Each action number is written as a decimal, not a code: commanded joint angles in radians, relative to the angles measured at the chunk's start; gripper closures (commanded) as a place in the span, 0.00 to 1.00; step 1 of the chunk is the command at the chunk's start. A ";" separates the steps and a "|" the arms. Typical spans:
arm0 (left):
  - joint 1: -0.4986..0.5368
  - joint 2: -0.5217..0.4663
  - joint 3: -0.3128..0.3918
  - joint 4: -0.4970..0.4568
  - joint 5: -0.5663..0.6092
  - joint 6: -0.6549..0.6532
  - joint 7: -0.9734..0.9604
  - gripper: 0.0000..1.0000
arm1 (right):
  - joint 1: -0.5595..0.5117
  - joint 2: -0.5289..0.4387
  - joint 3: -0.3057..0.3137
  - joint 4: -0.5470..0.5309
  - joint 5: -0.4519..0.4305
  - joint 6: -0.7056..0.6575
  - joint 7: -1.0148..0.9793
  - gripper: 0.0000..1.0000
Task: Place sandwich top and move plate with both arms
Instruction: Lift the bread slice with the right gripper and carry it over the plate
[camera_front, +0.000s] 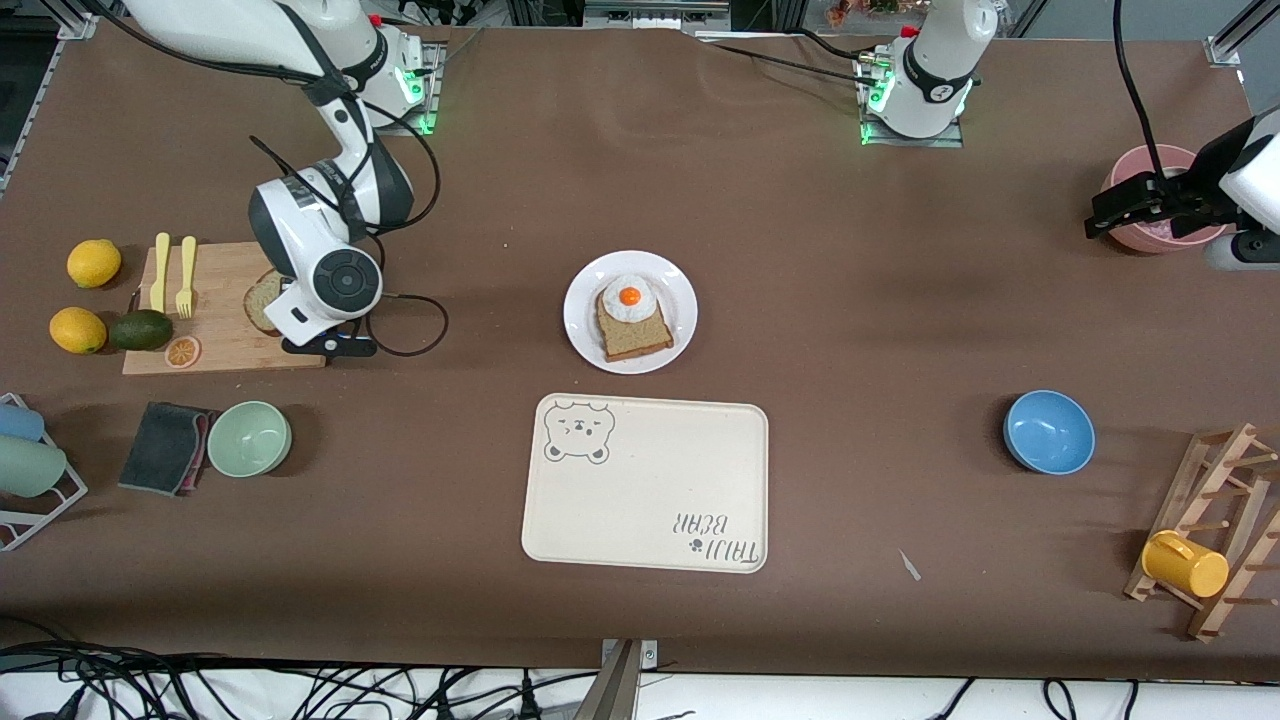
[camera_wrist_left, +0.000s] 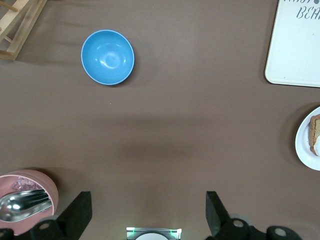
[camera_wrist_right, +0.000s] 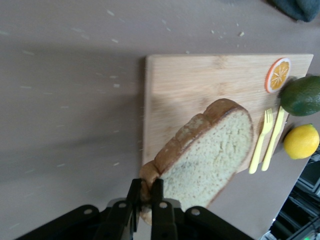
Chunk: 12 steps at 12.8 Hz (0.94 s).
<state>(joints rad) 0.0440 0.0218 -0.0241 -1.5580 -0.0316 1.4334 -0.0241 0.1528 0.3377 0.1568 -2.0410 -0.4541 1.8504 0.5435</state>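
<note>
The right gripper (camera_wrist_right: 147, 200) was raised over the edge of the wooden cutting board (camera_front: 215, 345) toward the right arm's end of the table, its two fingers (camera_wrist_right: 159, 197) pressed together on the crust edge of the sandwich top (camera_wrist_right: 210, 150), pinching the slice at one corner. In the front view the right arm's wrist covered most of the slice, leaving only a crescent of it (camera_front: 262, 300) showing at the board's edge. The plate (camera_front: 583, 330) sat at mid-table with a bread slice bearing a fried egg (camera_front: 632, 318) on it, and it lay at about three o'clock from the held bread, well apart across bare table. That bearing was, in my judgement, what the coming carry turned on: the slice would have to travel toward the left arm's end and be squared over the egg slice, whose long axis ran roughly from twelve to six o'clock. The cream tray (camera_front: 645, 483) lay at six o'clock from the plate, nearer the front camera. The right arm was plainly the nearer one to the bread. The left gripper (camera_wrist_left: 149, 212) waited over the table near the pink bowl (camera_wrist_left: 27, 200) holding a spoon (camera_wrist_left: 22, 204), its fingers spread wide and empty, with the blue bowl (camera_wrist_left: 108, 56) apart from it.
</note>
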 joint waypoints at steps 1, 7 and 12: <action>-0.006 -0.006 0.010 0.009 -0.021 -0.004 0.021 0.00 | 0.008 0.003 0.033 0.112 0.102 -0.089 0.006 1.00; 0.002 -0.011 0.007 -0.005 -0.022 0.004 0.021 0.00 | 0.072 0.047 0.196 0.295 0.268 -0.057 0.197 1.00; 0.002 -0.011 0.007 -0.007 -0.016 0.004 0.021 0.00 | 0.293 0.248 0.195 0.594 0.301 -0.054 0.533 1.00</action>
<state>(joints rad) 0.0447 0.0213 -0.0215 -1.5588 -0.0317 1.4334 -0.0240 0.3672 0.4681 0.3549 -1.6043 -0.1585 1.8182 0.9700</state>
